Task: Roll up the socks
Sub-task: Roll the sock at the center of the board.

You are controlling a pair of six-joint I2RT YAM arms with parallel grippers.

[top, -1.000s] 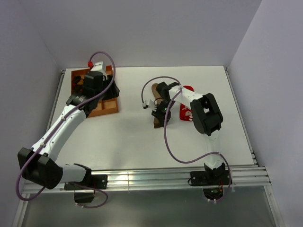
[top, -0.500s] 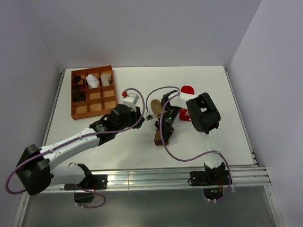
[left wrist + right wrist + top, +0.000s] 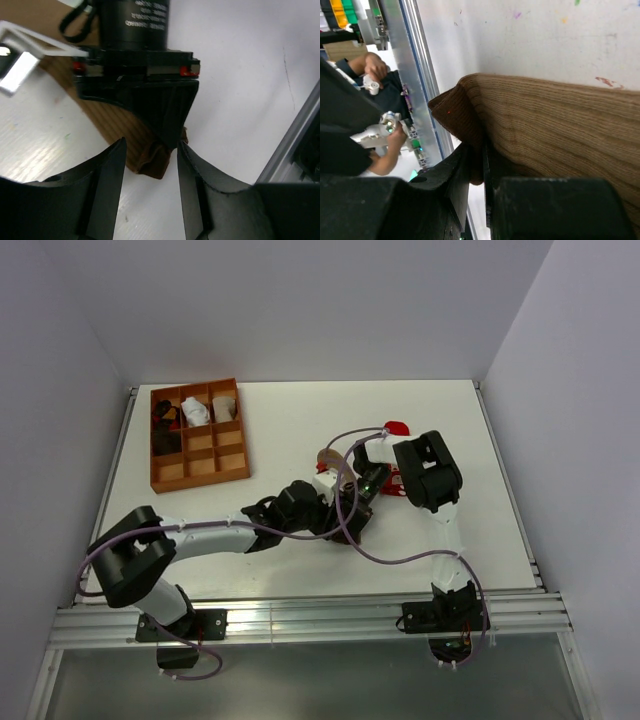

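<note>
A ribbed brown sock point(image 3: 331, 457) lies stretched near the table's middle, its darker end point(image 3: 156, 161) toward the near edge. My right gripper point(image 3: 352, 524) is shut on that end; in the right wrist view its jaws point(image 3: 482, 150) pinch the dark fold of the sock point(image 3: 555, 130). My left gripper point(image 3: 334, 520) is open, its fingers point(image 3: 112, 170) astride the same end without touching it. A red sock with white figures point(image 3: 396, 428) lies just beyond, partly hidden by the right arm.
An orange divided tray point(image 3: 200, 482) stands at the back left with small white and black bundles in its far cells. An aluminium rail point(image 3: 300, 615) runs along the near edge, close to the sock's end point(image 3: 300, 135).
My left arm has swung from the tray to the centre, and its open gripper now straddles the sock's near end. My right gripper has drawn the sock toward the near edge.
</note>
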